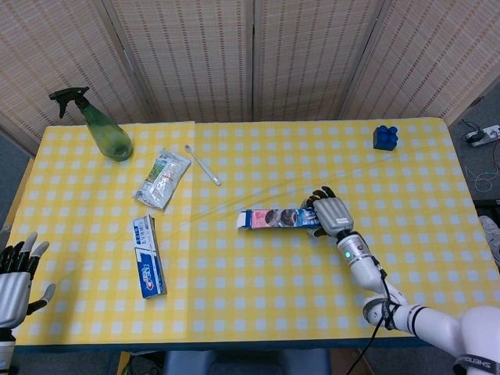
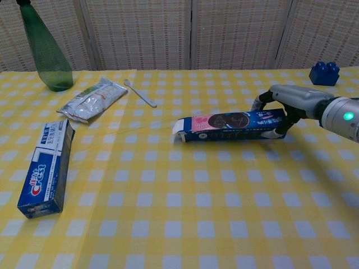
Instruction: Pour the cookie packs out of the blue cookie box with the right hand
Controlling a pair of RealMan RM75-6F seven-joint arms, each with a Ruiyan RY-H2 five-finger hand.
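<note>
On the yellow checked counter, the blue cookie box lay long-ways, left to right. My right hand gripped its right end, so its open flap pointed left, away from me.

Left hand cut by frame edge; spray bottle top cropped.

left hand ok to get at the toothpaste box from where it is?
Probably yes. The left hand sits open at the table's near-left edge, and only bare checked cloth lies between it and the toothpaste box. Actual arm reach can't be judged.
</note>
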